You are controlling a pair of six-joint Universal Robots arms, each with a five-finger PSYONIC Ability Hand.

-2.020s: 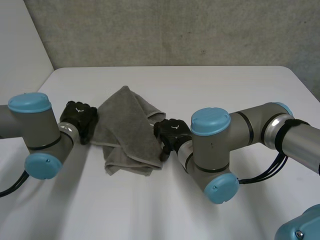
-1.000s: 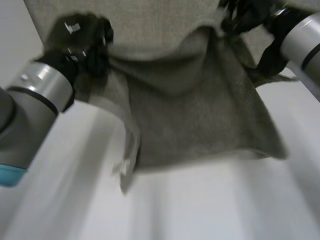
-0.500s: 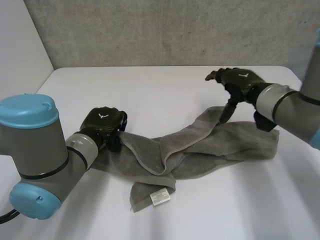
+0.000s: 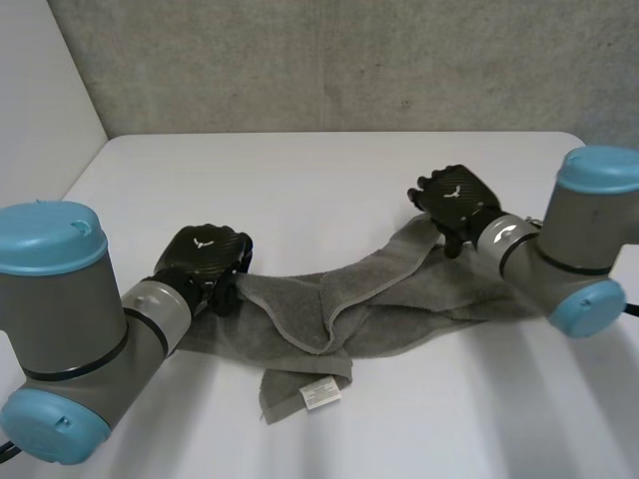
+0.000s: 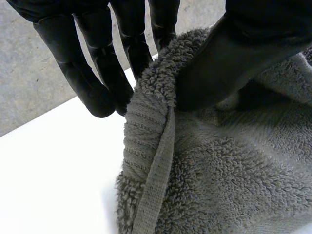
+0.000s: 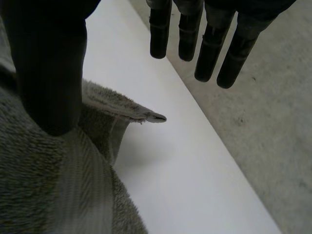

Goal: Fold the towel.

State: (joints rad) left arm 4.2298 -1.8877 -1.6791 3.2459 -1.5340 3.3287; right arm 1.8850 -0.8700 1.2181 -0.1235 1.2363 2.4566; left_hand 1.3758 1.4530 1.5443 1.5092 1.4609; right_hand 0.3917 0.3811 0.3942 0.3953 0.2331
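Note:
A grey towel lies bunched in a long strip across the white table, with a fold at its middle and a white label at the near flap. My left hand is at the strip's left end. In the left wrist view its thumb and fingers pinch the towel's hemmed edge. My right hand sits at the far right end of the towel. In the right wrist view its fingers are straight and spread from the thumb, which lies over the towel; a corner pokes out beneath.
A grey wall rises behind the table's far edge. The right arm's elbow rests low over the towel's right end. The left arm's elbow stands near the front left.
A second ago both hands held the towel up. It now lies stretched on the table, let go by my right hand, which has dropped to the far right end. The left hand keeps its grip.

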